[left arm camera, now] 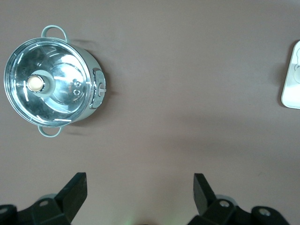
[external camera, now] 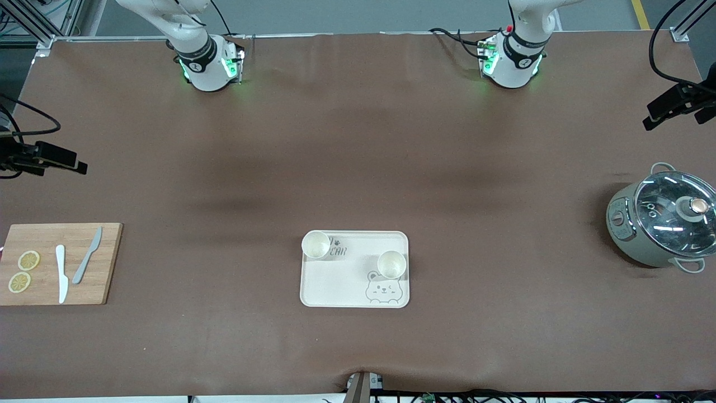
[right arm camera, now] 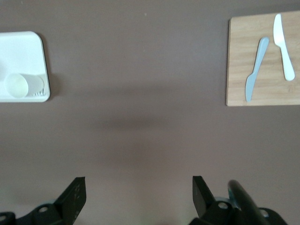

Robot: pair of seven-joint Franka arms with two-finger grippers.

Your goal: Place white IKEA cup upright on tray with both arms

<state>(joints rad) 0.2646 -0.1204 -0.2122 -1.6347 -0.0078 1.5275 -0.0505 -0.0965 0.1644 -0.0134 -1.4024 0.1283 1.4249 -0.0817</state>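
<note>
Two white cups stand upright on the cream tray (external camera: 341, 282). One cup (external camera: 315, 244) is at the corner toward the right arm's end, and the other (external camera: 391, 264) is by the bear drawing. The right wrist view shows the tray (right arm camera: 21, 51) and one cup (right arm camera: 16, 85). The left wrist view shows only the tray's edge (left arm camera: 291, 89). My left gripper (left arm camera: 139, 187) is open and empty, high over bare table between pot and tray. My right gripper (right arm camera: 139, 190) is open and empty, high over bare table between tray and cutting board. Both grippers show in the front view.
A wooden cutting board (external camera: 106, 263) with two lemon slices, a white knife (external camera: 61, 274) and a grey knife (external camera: 87, 256) lies at the right arm's end. A lidded grey pot (external camera: 663, 224) stands at the left arm's end and shows in the left wrist view (left arm camera: 49, 82).
</note>
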